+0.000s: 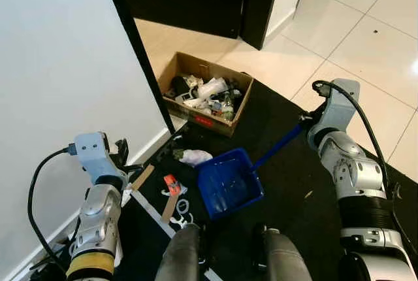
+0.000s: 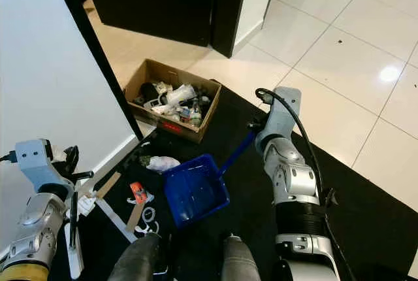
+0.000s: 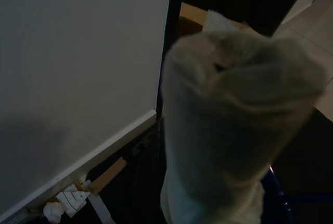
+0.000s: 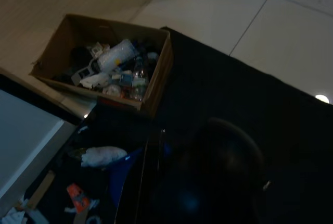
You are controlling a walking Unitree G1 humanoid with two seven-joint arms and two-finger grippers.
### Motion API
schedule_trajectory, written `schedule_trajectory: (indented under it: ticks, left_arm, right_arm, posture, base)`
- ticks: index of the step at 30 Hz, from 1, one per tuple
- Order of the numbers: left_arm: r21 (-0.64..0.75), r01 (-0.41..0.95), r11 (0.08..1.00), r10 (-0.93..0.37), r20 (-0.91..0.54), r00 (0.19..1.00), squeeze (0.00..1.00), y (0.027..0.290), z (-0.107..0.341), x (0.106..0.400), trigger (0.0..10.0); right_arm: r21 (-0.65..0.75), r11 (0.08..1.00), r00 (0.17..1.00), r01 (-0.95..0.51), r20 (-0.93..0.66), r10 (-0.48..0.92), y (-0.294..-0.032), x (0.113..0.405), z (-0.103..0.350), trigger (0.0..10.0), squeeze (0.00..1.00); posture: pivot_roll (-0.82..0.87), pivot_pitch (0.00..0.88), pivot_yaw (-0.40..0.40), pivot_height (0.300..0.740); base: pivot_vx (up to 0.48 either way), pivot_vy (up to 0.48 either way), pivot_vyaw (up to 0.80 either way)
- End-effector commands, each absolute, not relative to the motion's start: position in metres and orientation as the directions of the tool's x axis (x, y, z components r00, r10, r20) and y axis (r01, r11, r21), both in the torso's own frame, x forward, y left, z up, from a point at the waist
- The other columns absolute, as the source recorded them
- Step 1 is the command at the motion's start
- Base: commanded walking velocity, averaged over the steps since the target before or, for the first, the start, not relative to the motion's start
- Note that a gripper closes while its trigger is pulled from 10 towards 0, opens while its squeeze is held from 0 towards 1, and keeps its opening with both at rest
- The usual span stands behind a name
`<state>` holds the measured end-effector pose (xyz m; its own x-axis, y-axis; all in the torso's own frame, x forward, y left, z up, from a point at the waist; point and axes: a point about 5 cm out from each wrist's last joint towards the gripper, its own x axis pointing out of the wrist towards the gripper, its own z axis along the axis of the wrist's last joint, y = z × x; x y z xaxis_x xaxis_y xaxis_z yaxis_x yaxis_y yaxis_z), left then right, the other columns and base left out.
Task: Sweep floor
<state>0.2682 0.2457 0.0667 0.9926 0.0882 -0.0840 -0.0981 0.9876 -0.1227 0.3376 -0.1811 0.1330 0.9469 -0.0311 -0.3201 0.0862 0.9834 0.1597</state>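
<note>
The blue dustpan [image 1: 228,183] lies on the black mat just short of the cardboard box [image 1: 204,93]; rigid, light plastic, best steered by its long handle, which the right gripper [image 1: 307,122] clamps; left gripper's [image 1: 121,153] jaws I cannot tell.

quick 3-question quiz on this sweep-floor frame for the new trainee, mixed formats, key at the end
1. True or false: the blue dustpan rests on the black mat, its handle running up toward the right hand.
2. Multiple choice: the cardboard box of rubbish stands A) on the dustpan, B) at the mat's far edge beside the white wall, C) in the left hand.
3. Fill in: the crumpled white wad lies just beyond the dustpan's ____ side, the robot's own.

Key
1. True
2. B
3. left
</note>
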Motion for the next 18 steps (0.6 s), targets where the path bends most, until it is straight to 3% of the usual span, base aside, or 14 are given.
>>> schedule_trajectory:
  ticks: [1,8,18]
  left_arm:
    - [-0.100,-0.124,0.987,0.114,-0.100,0.988,0.00,0.251,0.062,0.261,10.0]
    - [-0.101,-0.121,0.988,0.110,-0.102,0.989,0.00,0.250,0.061,0.261,10.0]
    - [-0.103,-0.113,0.988,0.102,-0.104,0.989,0.00,0.248,0.061,0.265,10.0]
  right_arm:
    - [0.200,0.977,0.953,0.074,-0.301,-0.011,-0.179,0.335,0.141,10.0,0.00]
    - [0.177,0.982,0.962,0.059,-0.274,-0.008,-0.181,0.326,0.156,10.0,0.00]
    - [0.152,0.985,0.943,0.080,-0.333,-0.025,-0.187,0.313,0.143,10.0,0.00]
  posture:
    - [0.03,0.243,0.007,0.740]
    - [0.02,0.246,0.007,0.740]
    - [0.02,0.242,0.012,0.740]
  base:
    - [0.000,0.000,0.00]
    - [0.000,0.000,0.00]
    - [0.000,0.000,0.00]
